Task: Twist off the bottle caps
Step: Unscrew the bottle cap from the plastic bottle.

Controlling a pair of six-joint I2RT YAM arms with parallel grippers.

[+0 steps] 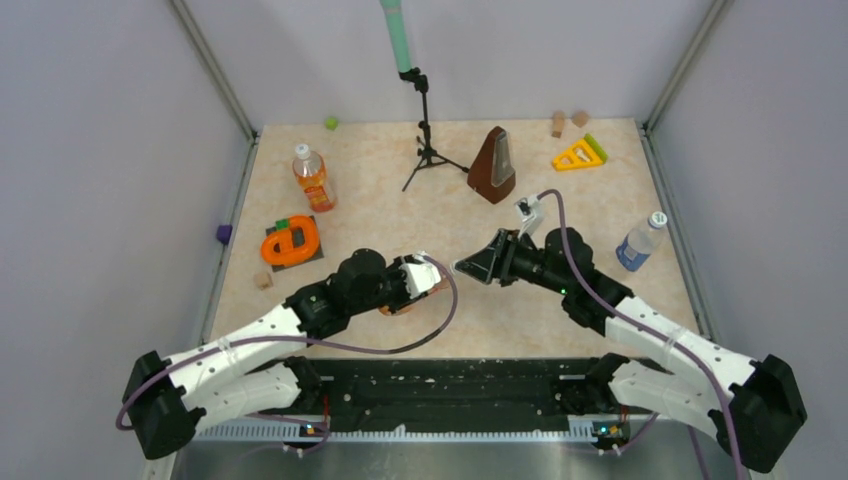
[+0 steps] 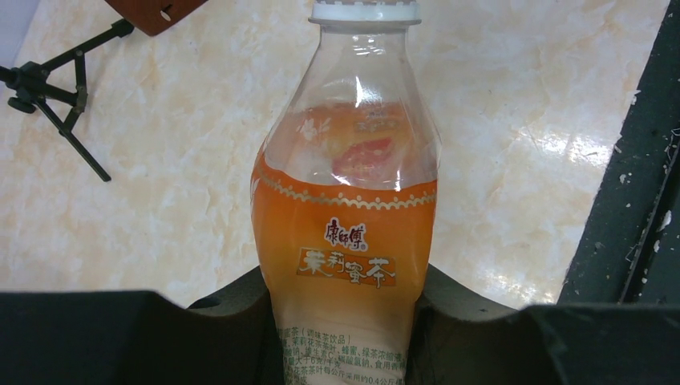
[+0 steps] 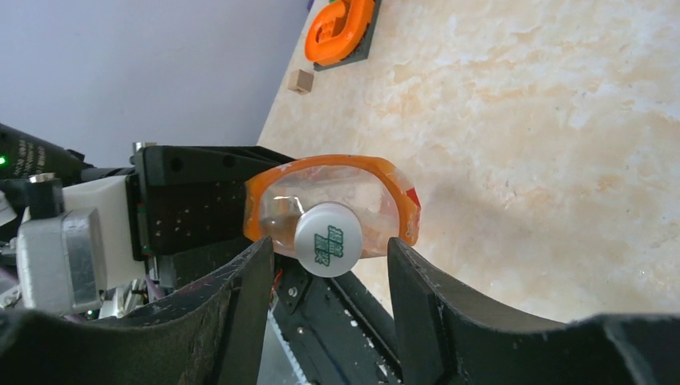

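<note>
My left gripper (image 2: 345, 293) is shut on the lower body of a squat bottle (image 2: 349, 216) with an orange label, held on its side above the table. Its white cap (image 3: 329, 239) is on and points at my right gripper (image 3: 327, 250). That gripper is open, with the cap between its two fingers (image 3: 248, 297) and a gap on each side. From above, the left gripper (image 1: 420, 280) and right gripper (image 1: 468, 268) face each other near the table's middle. A slim orange bottle (image 1: 313, 180) with its cap (image 1: 301, 150) stands back left. A clear blue-label bottle (image 1: 638, 243) with its cap (image 1: 658, 218) is at the right.
A brown metronome (image 1: 493, 165) and a small black tripod (image 1: 428, 150) stand at the back centre. An orange ring piece on a dark base (image 1: 291, 242) lies left, a yellow triangle (image 1: 578, 155) back right. Small wooden blocks (image 1: 558, 122) are scattered. The black base rail (image 1: 440, 385) runs along the near edge.
</note>
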